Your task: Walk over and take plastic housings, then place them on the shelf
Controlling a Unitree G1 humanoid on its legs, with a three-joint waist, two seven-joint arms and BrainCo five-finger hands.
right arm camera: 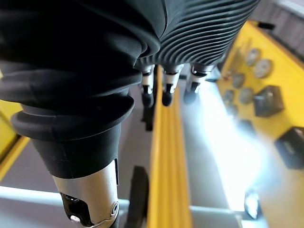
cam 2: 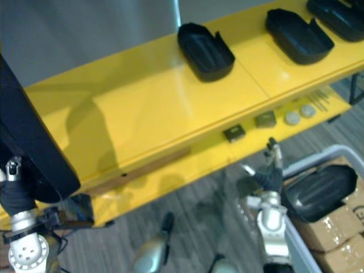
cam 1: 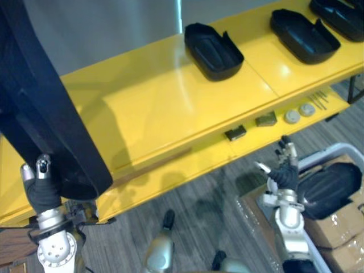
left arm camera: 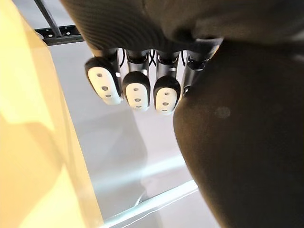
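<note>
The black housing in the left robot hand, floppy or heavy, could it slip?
The housing juts far past the left robot hand without sagging, so probably stiff. It looks a hollow shell like the shelf housings, so likely light. Its smooth surface and long overhang may let it twist.

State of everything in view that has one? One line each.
left hand: shut on held housing
held housing: gripped, tilted, at yellow shelf's left end
right hand: open, empty, below the shelf front
three shelf housings: resting on shelf top, hollow side up
bin housing: lying in white bin, untouched
</note>
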